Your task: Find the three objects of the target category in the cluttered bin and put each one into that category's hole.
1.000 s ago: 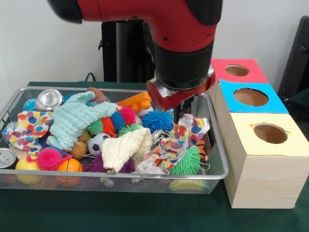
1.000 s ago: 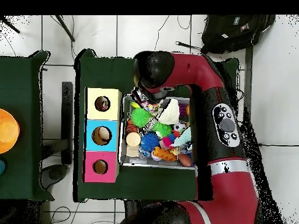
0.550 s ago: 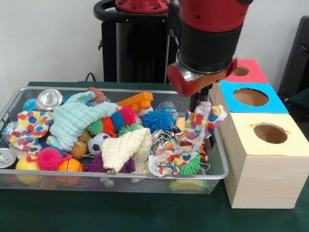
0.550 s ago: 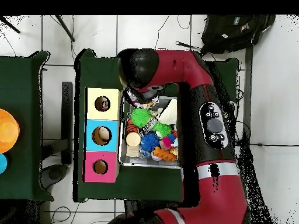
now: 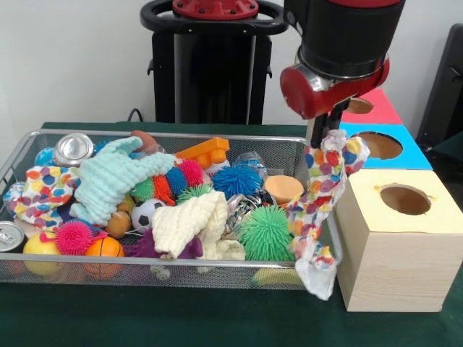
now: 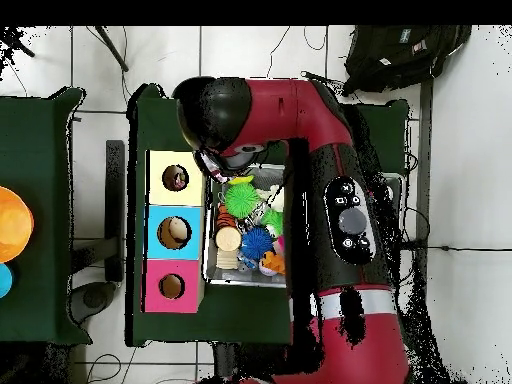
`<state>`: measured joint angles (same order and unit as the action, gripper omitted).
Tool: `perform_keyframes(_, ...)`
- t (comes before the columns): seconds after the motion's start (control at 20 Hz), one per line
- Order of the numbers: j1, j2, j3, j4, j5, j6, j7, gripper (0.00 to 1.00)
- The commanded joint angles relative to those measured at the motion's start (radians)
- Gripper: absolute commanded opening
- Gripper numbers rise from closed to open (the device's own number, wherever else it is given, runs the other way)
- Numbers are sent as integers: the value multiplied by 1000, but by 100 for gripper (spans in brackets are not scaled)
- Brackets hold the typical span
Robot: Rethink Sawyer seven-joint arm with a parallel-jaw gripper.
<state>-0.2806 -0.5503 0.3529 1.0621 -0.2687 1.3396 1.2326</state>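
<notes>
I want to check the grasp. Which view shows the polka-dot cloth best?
The front view: the multicoloured polka-dot cloth hangs full length from the gripper, draping over the wire basket's rim beside the yellow-topped wooden box. In the overhead view the red arm covers it almost entirely.

You've got a table (image 5: 181, 318) with a dark green cloth (image 6: 150, 125) on it, and only a couple of things actually sit on that cloth. The wire basket (image 5: 166, 271) takes up most of the front view. Using the basket as your reference: right beside it, on its right in the front view, stands the wooden box row, touching or nearly so. The yellow-topped box (image 5: 391, 267) is nearest the camera, the blue-topped one (image 5: 405, 148) behind it, the pink-topped one (image 5: 376, 105) furthest back. Each top has a round hole. In the overhead view the same row (image 6: 175, 232) runs along the basket's left side (image 6: 208, 235).
</notes>
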Motion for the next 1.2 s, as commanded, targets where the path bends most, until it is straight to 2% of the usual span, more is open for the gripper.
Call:
perform_keyframes(0.05,7,-25,-69,78,34,43,274,0)
perform_keyframes(0.5,28,-36,-115,81,62,70,261,0)
perform_keyframes(1.0,44,-3,-147,13,78,108,246,0)
perform_keyframes(1.2,55,-16,-166,30,87,99,249,0)
